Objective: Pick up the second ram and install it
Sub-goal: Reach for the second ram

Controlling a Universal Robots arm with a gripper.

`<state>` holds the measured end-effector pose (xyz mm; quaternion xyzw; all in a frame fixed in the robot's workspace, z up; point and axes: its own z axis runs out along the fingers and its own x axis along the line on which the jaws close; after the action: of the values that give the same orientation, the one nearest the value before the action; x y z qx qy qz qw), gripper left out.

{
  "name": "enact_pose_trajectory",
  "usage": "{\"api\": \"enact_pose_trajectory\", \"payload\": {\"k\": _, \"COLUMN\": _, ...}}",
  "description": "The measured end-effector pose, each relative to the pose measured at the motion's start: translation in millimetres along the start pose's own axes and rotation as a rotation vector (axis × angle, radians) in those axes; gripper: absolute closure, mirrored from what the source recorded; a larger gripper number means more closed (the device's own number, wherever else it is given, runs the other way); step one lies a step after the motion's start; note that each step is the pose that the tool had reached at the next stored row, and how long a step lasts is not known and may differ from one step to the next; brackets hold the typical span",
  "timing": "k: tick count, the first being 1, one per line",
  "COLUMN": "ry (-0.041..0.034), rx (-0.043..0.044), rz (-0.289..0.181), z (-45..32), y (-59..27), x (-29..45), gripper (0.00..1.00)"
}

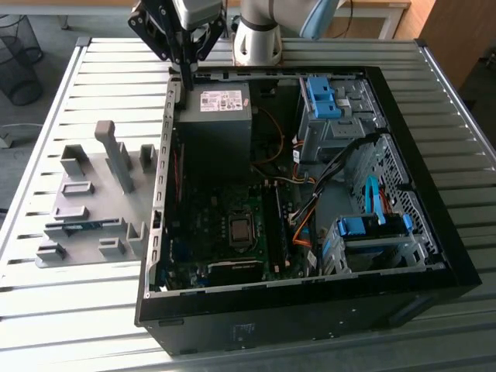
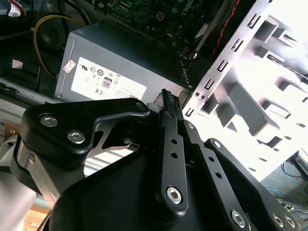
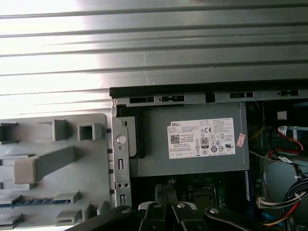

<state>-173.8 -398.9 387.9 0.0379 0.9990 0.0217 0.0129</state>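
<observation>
The second ram (image 1: 74, 226) is a thin blue stick lying in a slot of the grey holder tray (image 1: 93, 167), on the exterior view's left, beside the open computer case (image 1: 310, 310). In the first wrist view the ram (image 3: 29, 204) shows as a blue strip in the tray (image 3: 57, 173). My gripper (image 1: 187, 84) hangs above the case's far corner, next to the grey power supply (image 1: 215, 116), well away from the ram. Its black fingers (image 2: 168, 110) are pressed together with nothing between them. The dark memory slots (image 1: 273, 225) lie on the motherboard beside the processor socket (image 1: 241, 230).
The case stands on a slatted metal table (image 1: 70, 302). Blue drive-bay clips (image 1: 325, 97) and a drive cage (image 1: 372, 232) fill the case's right side, with orange and black cables (image 1: 306, 225) between. Upright grey posts (image 1: 116, 155) rise from the tray. The arm's base (image 1: 260, 39) stands behind the case.
</observation>
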Motion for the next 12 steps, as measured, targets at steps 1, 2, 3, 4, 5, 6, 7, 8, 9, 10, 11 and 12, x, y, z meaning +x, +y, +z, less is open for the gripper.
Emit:
{"api": "enact_pose_trajectory", "payload": {"k": 1, "ry": 0.0000, "rx": 0.0000, "rz": 0.000, "z": 0.1, "y": -0.1, "x": 0.5, "gripper": 0.90}}
{"api": "enact_pose_trajectory", "payload": {"k": 2, "ry": 0.0000, "rx": 0.0000, "rz": 0.000, "z": 0.1, "y": -0.1, "x": 1.0, "gripper": 0.90}}
{"api": "enact_pose_trajectory", "payload": {"k": 3, "ry": -0.0001, "rx": 0.0000, "rz": 0.000, "z": 0.2, "y": -0.1, "x": 1.5, "gripper": 0.90}}
{"api": "enact_pose_trajectory", "payload": {"k": 4, "ry": 0.0000, "rx": 0.0000, "rz": 0.000, "z": 0.3, "y": -0.2, "x": 2.0, "gripper": 0.90}}
{"api": "enact_pose_trajectory", "payload": {"k": 5, "ry": -0.0001, "rx": 0.0000, "rz": 0.000, "z": 0.4, "y": -0.2, "x": 2.5, "gripper": 0.90}}
{"api": "enact_pose_trajectory", "payload": {"k": 6, "ry": 0.0000, "rx": -0.0001, "rz": 0.000, "z": 0.4, "y": -0.3, "x": 2.9, "gripper": 0.90}}
{"api": "enact_pose_trajectory", "payload": {"k": 7, "ry": -0.0001, "rx": -0.0001, "rz": 0.000, "z": 0.5, "y": -0.3, "x": 3.4, "gripper": 0.90}}
{"api": "enact_pose_trajectory", "payload": {"k": 8, "ry": 0.0000, "rx": 0.0000, "rz": 0.000, "z": 0.5, "y": -0.3, "x": 3.9, "gripper": 0.90}}
{"api": "enact_pose_trajectory", "payload": {"k": 9, "ry": -0.0001, "rx": 0.0000, "rz": 0.000, "z": 0.6, "y": -0.4, "x": 4.3, "gripper": 0.90}}
{"api": "enact_pose_trajectory", "payload": {"k": 10, "ry": 0.0000, "rx": 0.0000, "rz": 0.000, "z": 0.7, "y": -0.4, "x": 4.8, "gripper": 0.90}}
{"api": "enact_pose_trajectory", "payload": {"k": 11, "ry": 0.0000, "rx": 0.0000, "rz": 0.000, "z": 0.7, "y": -0.4, "x": 5.2, "gripper": 0.90}}
{"api": "enact_pose_trajectory", "payload": {"k": 12, "ry": 0.0000, "rx": 0.0000, "rz": 0.000, "z": 0.8, "y": -0.5, "x": 5.7, "gripper": 0.90}}
